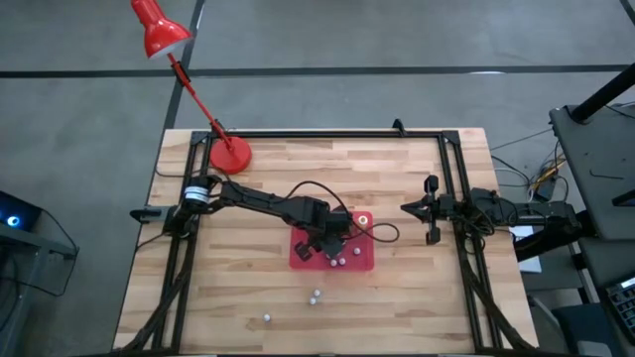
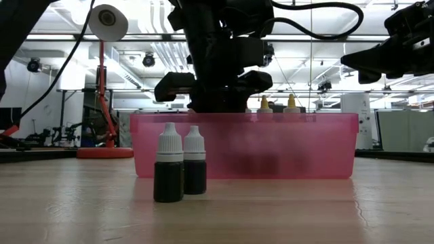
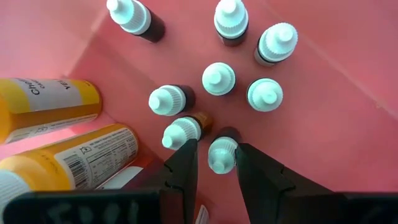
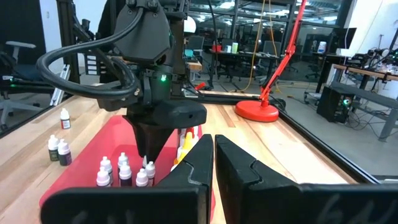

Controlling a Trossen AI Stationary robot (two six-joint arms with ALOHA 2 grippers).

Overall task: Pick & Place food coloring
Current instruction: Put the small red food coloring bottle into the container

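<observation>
On the pale wood-plank table [image 1: 417,297], two dark food coloring bottles [image 2: 182,171] stand before the pink tray [image 2: 305,152]. Inside it, the left gripper [image 3: 214,155] clamps one white-capped bottle [image 3: 222,154] among others. The right gripper [image 1: 433,210] hovers shut, empty. Behind: red desk lamp [image 1: 230,154], ceiling lights.

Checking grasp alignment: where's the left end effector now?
High view: left end effector is over the pink plastic bin at table centre, its fingers around a white-capped small dropper bottle.

Bright ceiling strip lights [image 2: 163,51] glare behind silhouetted arms; the nearest bottles [image 2: 169,173] are backlit and dark.
</observation>
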